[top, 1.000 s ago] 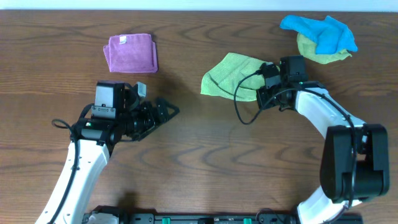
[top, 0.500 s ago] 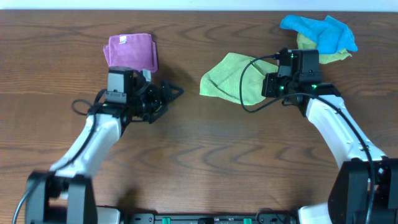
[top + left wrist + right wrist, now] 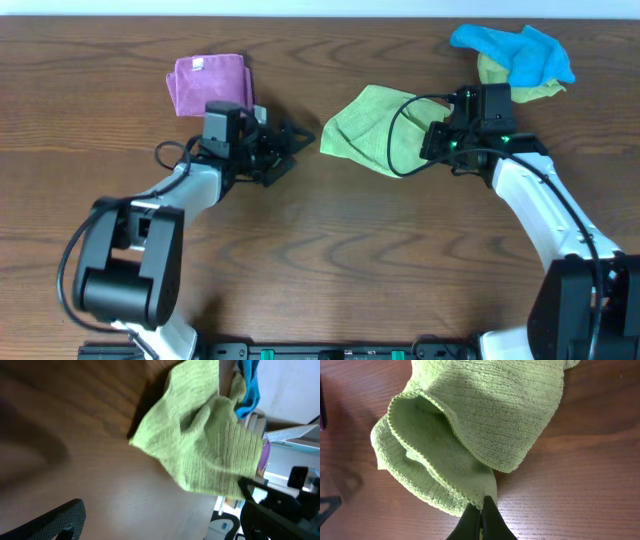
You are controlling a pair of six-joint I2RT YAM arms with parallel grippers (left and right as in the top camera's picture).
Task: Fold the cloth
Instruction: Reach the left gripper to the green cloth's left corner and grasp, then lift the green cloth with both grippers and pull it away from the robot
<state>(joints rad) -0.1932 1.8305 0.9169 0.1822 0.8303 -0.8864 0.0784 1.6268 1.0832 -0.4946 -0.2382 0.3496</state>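
Observation:
A light green cloth [image 3: 368, 125] lies crumpled on the wooden table at centre right. My right gripper [image 3: 433, 140] is shut on its right corner; the right wrist view shows the fingers [image 3: 481, 516] pinching the cloth's hemmed edge [image 3: 470, 425], with the fabric drooping in a loose fold. My left gripper [image 3: 292, 148] is open and empty, just left of the cloth's left edge. In the left wrist view the cloth [image 3: 200, 440] lies ahead of the spread fingers [image 3: 165, 517].
A folded purple cloth [image 3: 208, 83] lies at the back left, behind my left arm. A blue cloth [image 3: 512, 50] lies on a yellow-green cloth [image 3: 532, 92] at the back right. The table's far edge [image 3: 320, 17] runs along the top.
My left gripper has moved right and farther back, toward the green cloth's left edge. My right gripper has risen, holding the cloth's corner.

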